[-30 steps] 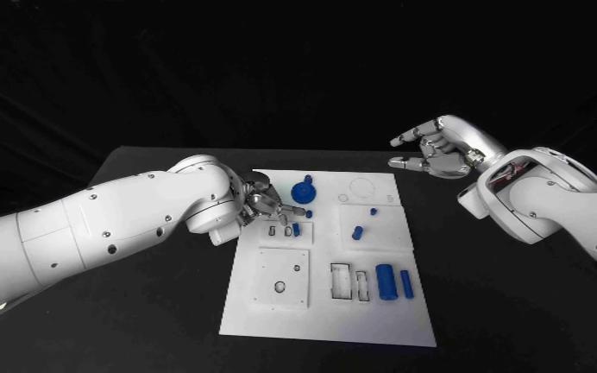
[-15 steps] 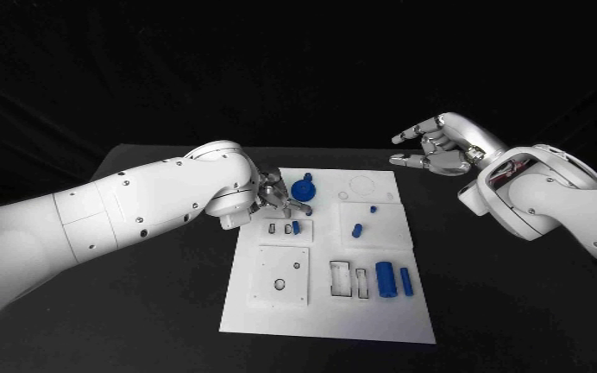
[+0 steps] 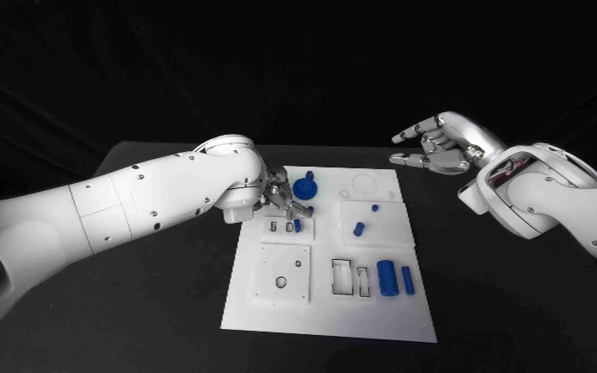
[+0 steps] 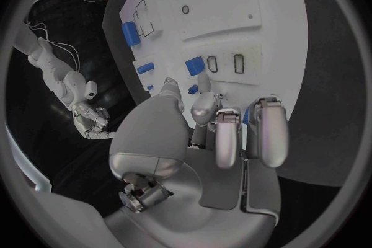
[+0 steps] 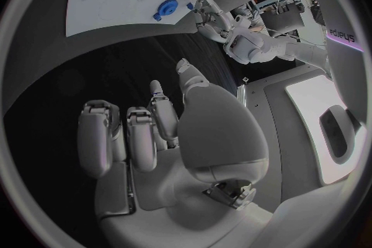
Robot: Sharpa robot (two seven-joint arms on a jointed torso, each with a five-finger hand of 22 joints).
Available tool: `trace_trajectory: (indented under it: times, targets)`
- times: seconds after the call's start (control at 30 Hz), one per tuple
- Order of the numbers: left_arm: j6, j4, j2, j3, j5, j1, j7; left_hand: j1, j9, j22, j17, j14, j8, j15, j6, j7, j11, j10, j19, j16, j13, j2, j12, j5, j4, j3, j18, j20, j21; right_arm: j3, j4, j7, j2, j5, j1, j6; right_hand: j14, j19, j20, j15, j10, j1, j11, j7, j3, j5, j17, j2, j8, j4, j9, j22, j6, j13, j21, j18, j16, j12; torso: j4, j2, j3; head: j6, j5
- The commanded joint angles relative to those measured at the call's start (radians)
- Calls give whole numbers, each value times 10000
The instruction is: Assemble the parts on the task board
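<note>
The table (image 3: 149, 304) carries the board (image 3: 326, 304), whose near-right recesses sit just beside two loose blue cylinders (image 3: 387, 280), with two small pegs (image 3: 357, 230) on the raised block mid-right and a round blue knob (image 3: 304, 190) near the far edge. My left hand (image 3: 281, 200) hovers over the board's left side just beside the knob, fingers curled down towards a small blue part (image 4: 195, 66) by two slots; I cannot tell whether it holds anything. My right hand (image 3: 436, 150) hangs off the board above its far right corner, fingers apart, holding nothing.

Matt white task board (image 3: 326, 304); glossy blue parts (image 3: 387, 280)
</note>
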Motion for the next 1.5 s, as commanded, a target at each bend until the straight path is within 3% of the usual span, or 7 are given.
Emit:
trace_trajectory:
  times: [0.03, 0.27, 0.57, 0.77, 1.13, 1.5]
  targets:
    - [533, -59, 64, 0, -204, 28, -83, 63, 50, 468, 2632, 1050, 83, -75, -45, -26, -35, 71, 474, 30, 28, 80, 87, 38, -3, -89, -135, -48, 89, -1, -22, -84, 35, -191, -2, 175, 952, -76, 15, 61, -78, 90, -17, -3, -69, 29, 2194, 39, 59, 15, -7, -10, -28, 351, -34, 98, -47, -36, 1, -2, 2, -2, 8]
    - [595, -121, 175, -7, -215, 41, -92, 75, 131, 551, 2632, 1050, 144, -82, -49, -39, -46, 98, 494, 30, 68, 103, 128, 42, -2, -118, -149, -52, 134, -3, -60, -100, 80, -200, -7, 206, 948, -81, 13, 59, -86, 88, -19, -5, -84, 64, 2177, 42, 64, 27, -6, -24, -20, 338, -43, 101, -58, -51, -2, 4, -1, -26, 18]
    - [650, -337, 385, -168, -218, 42, -108, 43, 252, 621, 2632, 1050, 227, -95, -56, -60, -64, 134, 510, 30, 119, 163, 182, 47, 9, -172, -161, -62, 172, -5, -89, -124, 111, -257, -14, 250, 945, -83, 10, 55, -86, 98, -22, -9, -105, 138, 2168, 54, 71, 45, -5, -32, -11, 332, -49, 102, -64, -53, -4, 0, 4, -57, 39]
    - [727, -381, 429, -216, -218, 42, -128, 113, 355, 669, 2632, 1050, 282, -104, -91, -73, -75, 147, 518, 30, 145, 242, 208, 128, -13, -161, -168, -70, 197, -5, -96, -141, 109, -262, -15, 267, 945, -83, 10, 55, -86, 98, -22, -9, -105, 138, 2168, 54, 71, 45, -5, -32, -11, 332, -49, 102, -64, -53, -4, 5, 10, -68, 30]
    - [814, -415, 481, -231, -216, 41, -142, 262, 483, 712, 2632, 1050, 338, -113, -138, -85, -86, 151, 522, 30, 161, 306, 225, 213, -35, -78, -175, -79, 219, -6, -106, -158, 125, -273, -19, 312, 944, -87, 9, 53, -84, 109, -24, -11, -113, 165, 2162, 58, 74, 49, -4, -44, -6, 331, -56, 104, -68, -51, 5, 5, 10, -111, 32]
    - [827, -469, 585, -239, -205, 38, -146, 1011, 782, 777, 2632, 1050, 396, -130, -283, -101, -104, 140, 519, 30, 168, 466, 230, 260, -171, 612, -183, -97, 248, -7, -123, -166, 153, -274, -30, 384, 944, -86, 8, 53, -84, 112, -25, -12, -114, 166, 2161, 59, 75, 49, -4, -41, -5, 330, -55, 104, -68, -51, 4, 8, 11, -133, 27]
